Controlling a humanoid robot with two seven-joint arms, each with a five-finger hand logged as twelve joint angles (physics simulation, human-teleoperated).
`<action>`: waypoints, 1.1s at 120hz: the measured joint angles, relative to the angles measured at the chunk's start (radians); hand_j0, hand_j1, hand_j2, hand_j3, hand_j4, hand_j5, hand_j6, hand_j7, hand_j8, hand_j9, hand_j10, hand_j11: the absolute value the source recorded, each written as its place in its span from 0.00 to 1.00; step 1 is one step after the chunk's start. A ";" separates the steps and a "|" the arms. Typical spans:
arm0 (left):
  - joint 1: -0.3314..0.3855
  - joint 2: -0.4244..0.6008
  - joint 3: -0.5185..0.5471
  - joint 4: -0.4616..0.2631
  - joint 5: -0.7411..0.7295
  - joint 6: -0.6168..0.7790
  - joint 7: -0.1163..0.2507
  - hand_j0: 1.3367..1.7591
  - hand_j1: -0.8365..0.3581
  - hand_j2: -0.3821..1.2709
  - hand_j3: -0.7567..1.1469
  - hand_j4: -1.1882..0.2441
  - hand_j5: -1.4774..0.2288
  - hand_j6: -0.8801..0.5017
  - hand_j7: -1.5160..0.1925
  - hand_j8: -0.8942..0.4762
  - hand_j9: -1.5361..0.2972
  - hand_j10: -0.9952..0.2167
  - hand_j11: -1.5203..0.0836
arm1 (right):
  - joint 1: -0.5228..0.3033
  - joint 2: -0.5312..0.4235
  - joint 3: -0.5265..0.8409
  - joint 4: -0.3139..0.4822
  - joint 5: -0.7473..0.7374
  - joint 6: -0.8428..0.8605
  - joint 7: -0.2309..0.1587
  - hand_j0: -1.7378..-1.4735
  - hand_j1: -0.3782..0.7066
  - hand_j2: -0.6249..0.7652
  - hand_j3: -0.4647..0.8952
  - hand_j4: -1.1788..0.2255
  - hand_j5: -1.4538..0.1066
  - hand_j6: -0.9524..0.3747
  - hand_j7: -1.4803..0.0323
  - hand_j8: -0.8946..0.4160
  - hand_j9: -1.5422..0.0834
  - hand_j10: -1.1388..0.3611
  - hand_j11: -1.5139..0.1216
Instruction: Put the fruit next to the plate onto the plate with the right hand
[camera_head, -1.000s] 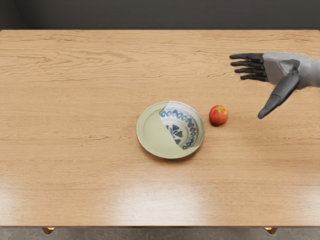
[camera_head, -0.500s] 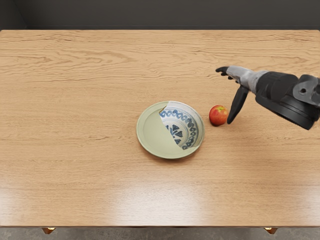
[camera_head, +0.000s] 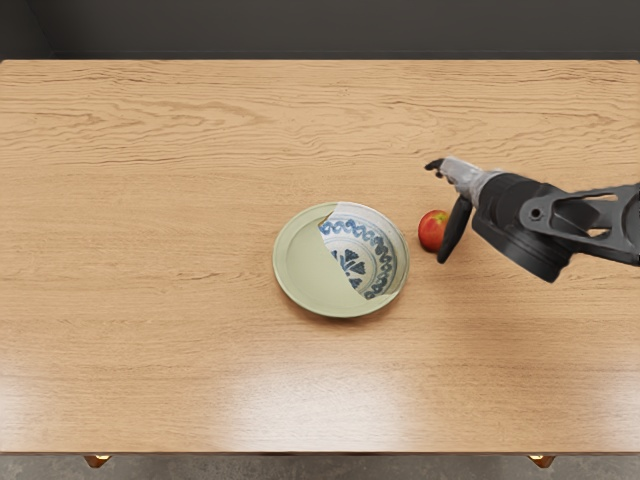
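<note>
Pale wood-grain worktop (camera_head: 150, 150) filled the view, with a dark wall (camera_head: 300, 30) behind its far edge. Near the middle lay the plate (camera_head: 292, 270), green with a blue pattern over its right half. The apple (camera_head: 431, 229) sat on the wood just beside the plate's right rim, not on it. The right hand (camera_head: 458, 192) hung over the apple's right side, fingers apart and gripping nothing. Its thumb (camera_head: 452, 230) crossed in front of the fruit; whether it touched I could not tell. The apple looked small, firm and light, round enough to roll, and smooth-skinned, so probably slippery. A hold across its widest part, thumb opposite fingers, seemed safest, with a gentle set-down on the plate.
</note>
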 joint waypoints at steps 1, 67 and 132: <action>0.000 0.000 0.000 0.000 0.000 0.000 0.000 0.76 0.75 0.26 0.40 0.66 0.68 0.46 0.70 0.47 0.66 0.62 0.75 | -0.001 0.000 -0.001 -0.001 0.000 -0.003 0.000 0.30 0.13 0.44 0.34 0.77 0.85 0.65 0.90 0.61 0.87 0.70 0.85; 0.000 0.000 0.000 0.000 0.000 0.000 0.000 0.76 0.74 0.26 0.40 0.66 0.68 0.46 0.70 0.47 0.66 0.62 0.75 | -0.046 0.076 -0.038 -0.043 -0.003 -0.107 0.000 0.30 0.38 0.40 0.34 0.61 0.67 0.48 0.70 0.44 0.69 0.55 0.67; 0.000 0.000 0.000 0.000 0.000 0.000 0.000 0.76 0.74 0.26 0.40 0.66 0.68 0.46 0.70 0.47 0.66 0.62 0.75 | -0.033 0.127 -0.109 -0.087 -0.008 -0.131 0.000 0.30 0.48 0.39 0.34 0.55 0.59 0.41 0.62 0.37 0.62 0.48 0.60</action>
